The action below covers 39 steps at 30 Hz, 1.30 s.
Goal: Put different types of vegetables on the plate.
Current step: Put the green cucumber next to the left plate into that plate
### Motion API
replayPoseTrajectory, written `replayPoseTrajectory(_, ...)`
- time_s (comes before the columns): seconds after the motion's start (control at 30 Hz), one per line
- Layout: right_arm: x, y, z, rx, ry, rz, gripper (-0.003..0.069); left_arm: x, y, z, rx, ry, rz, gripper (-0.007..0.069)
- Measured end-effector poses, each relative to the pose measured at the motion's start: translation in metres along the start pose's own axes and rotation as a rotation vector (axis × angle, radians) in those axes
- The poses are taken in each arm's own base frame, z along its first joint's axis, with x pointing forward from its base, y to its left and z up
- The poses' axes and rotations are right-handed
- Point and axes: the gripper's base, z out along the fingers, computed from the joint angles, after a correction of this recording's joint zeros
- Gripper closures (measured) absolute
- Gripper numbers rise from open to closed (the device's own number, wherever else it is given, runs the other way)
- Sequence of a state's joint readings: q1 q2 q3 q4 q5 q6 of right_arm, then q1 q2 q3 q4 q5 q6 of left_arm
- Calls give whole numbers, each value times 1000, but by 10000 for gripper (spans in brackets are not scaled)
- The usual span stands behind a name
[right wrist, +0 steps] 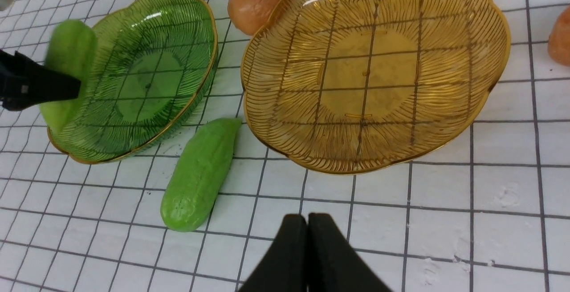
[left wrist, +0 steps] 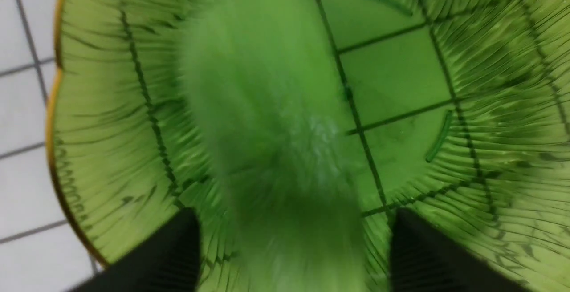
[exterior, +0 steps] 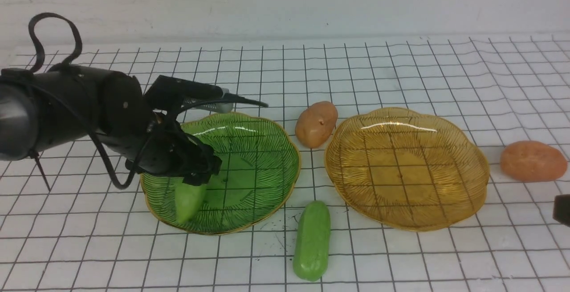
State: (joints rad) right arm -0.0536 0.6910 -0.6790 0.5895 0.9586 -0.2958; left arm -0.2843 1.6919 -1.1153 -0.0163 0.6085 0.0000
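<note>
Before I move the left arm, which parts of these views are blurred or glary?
Left wrist: the cucumber and both fingertips are badly blurred, the green plate fairly sharp; front: white glare streaks on both plates, amber one included; right wrist: loose cucumber crisp, bright streak on amber rim.

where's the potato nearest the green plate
In the front view, the potato sits on the table between the green plate and the amber plate, toward their far edges.

Black left arm (exterior: 120, 118), looped black cable (exterior: 78, 38), grey cuff (exterior: 15, 120).
</note>
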Motion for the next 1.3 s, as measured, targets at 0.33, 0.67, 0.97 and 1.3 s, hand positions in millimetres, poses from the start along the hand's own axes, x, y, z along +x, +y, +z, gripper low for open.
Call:
replayPoseTrajectory(0.33,1,0,0,-1,14,-3,673,-13,-70,-33,123,127,103,111)
replayPoseTrajectory(0.67,1,0,0,-2,16,-18,673,11,-175,-13,256,89,272,304)
replayPoseTrajectory(0.97,2,0,0,-5,27,-28,673,20,-179,32,188,165,156,82)
replayPoseTrajectory(1.3,2,0,0,4,24,-36,673,28,-179,51,158,243,169,262)
